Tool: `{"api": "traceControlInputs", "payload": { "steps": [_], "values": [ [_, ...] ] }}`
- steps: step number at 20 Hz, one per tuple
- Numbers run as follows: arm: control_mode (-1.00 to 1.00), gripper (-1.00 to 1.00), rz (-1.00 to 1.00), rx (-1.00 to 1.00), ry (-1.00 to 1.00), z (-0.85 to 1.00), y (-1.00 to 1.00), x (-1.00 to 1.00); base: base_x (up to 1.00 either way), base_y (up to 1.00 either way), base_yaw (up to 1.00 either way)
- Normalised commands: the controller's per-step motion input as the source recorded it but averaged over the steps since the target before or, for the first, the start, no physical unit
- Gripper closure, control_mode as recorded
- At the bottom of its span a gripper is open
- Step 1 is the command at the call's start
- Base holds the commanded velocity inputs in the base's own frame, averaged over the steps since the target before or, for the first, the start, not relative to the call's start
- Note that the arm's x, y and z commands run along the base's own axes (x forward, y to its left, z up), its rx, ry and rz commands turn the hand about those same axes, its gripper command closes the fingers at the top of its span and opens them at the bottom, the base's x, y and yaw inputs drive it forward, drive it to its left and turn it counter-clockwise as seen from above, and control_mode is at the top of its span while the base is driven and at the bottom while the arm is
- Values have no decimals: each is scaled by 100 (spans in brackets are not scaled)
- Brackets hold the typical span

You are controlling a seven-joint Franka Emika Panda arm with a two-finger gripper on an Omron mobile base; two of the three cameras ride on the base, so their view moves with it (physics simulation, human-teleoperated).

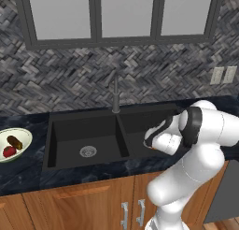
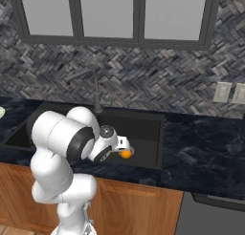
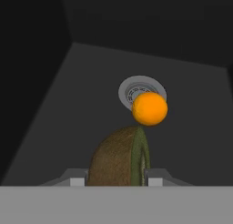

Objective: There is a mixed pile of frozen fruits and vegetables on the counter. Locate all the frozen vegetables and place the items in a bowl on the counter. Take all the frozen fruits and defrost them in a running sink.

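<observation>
End effector (image 3: 116,182) clamped on the yellowish-olive lump (image 3: 119,158), above the orange ball (image 3: 149,109) in the sink (image 3: 91,82).

Orange ball (image 3: 149,109) over drain (image 3: 136,88)

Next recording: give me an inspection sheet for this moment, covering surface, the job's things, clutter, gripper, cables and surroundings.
Surface: dark marbled stone counter over wooden cabinets.
Job's things: shallow pale bowl at the far left holds a small red round item and a dark brown oblong item. Small bright orange ball lies on the floor of the black double-basin sink, beside the round metal drain of the right basin. Brown fuzzy halved fruit with a green cut face is in the gripper.
Clutter: nothing seen.
Gripper: gripper shut on the halved fruit, above the right basin.
Cables: nothing seen.
Surroundings: tall dark faucet, no water visible; herringbone tile wall, glass-front cabinets, wall outlets.
</observation>
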Motion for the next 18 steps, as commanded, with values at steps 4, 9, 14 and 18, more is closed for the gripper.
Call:
{"api": "traceControlInputs", "payload": {
  "steps": [4, 9, 14, 18],
  "values": [
    [-100, 100, 0, 0, 0, -19, 0, 8, 0, 0, 0],
    [-100, 100, 0, 0, 0, -22, 0, 7, 0, 0, 0],
    [-100, -100, 0, 0, 0, -23, 0, 1, 0, 0, 0],
    [-100, -100, 0, 0, -1, -22, 0, 0, 0, 0, 0]
  ]
}}
